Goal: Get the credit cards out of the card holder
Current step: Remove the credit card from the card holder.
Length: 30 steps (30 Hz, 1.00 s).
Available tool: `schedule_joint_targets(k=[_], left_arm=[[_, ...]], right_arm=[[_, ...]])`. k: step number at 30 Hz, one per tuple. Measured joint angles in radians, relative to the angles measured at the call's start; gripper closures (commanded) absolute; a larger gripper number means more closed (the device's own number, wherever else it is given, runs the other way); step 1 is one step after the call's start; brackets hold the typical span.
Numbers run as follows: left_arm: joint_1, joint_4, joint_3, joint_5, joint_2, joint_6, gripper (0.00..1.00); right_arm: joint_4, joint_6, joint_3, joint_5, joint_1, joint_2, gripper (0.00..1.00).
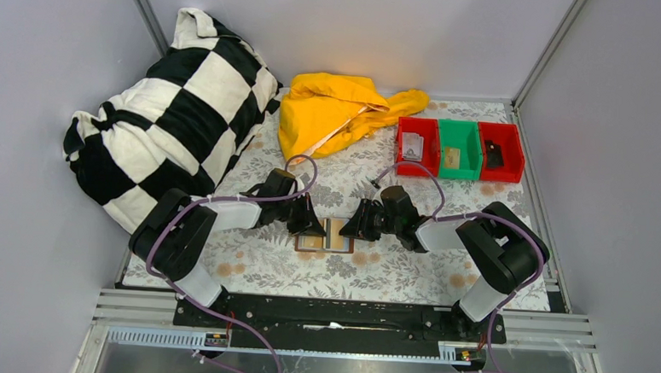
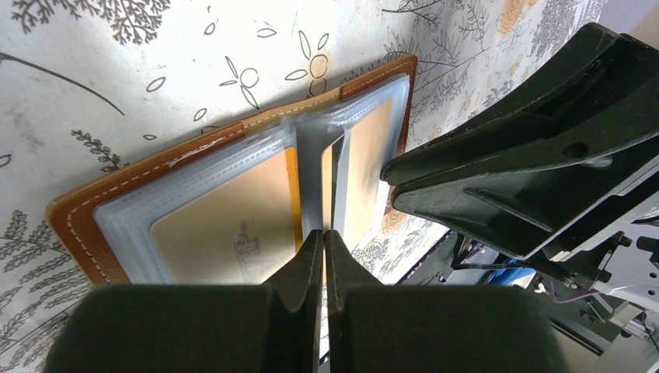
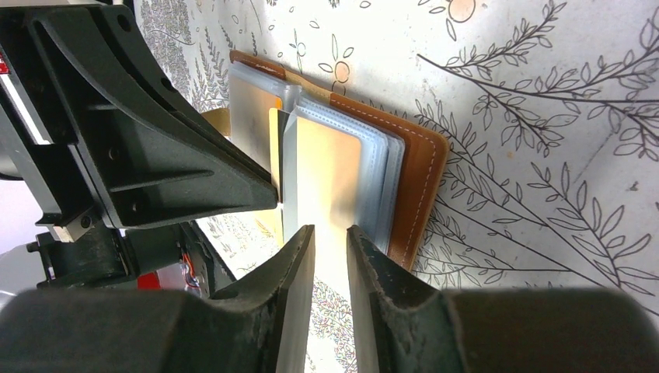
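Note:
The brown card holder (image 1: pixel 325 249) lies open on the floral cloth between both grippers. Its clear sleeves hold tan credit cards (image 2: pixel 225 225) (image 3: pixel 326 171). One leaf (image 2: pixel 315 179) stands upright at the spine, with a thin yellow card edge (image 2: pixel 327 175) beside it. My left gripper (image 2: pixel 324 233) (image 1: pixel 312 228) is shut, and that card edge runs into its closed tips. My right gripper (image 3: pixel 330 229) (image 1: pixel 348 230) is open by a narrow gap over the near edge of the right-hand tan leaf. Its fingers (image 2: pixel 505 171) reach the right sleeve stack (image 2: pixel 388 116).
Red (image 1: pixel 418 147), green (image 1: pixel 458 149) and red (image 1: pixel 500 151) bins stand in a row at the back right, each with a small item inside. A yellow cloth (image 1: pixel 340 110) lies behind the wallet. A checkered pillow (image 1: pixel 168 118) fills the back left.

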Motion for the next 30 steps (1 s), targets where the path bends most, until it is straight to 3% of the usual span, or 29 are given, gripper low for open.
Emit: schedule_joint_targets(k=[25,30], left_arm=[[0.047,-0.06,0.0,0.013,-0.05,0.03,1.0],[0.06,-0.099,0.0,0.013,-0.09,0.038,1.0]], right_arm=[[-0.011,-0.002,0.01,-0.009,-0.002,0.006,0.7],[-0.026,-0.003,0.013,-0.008,-0.002,0.0,0.65]])
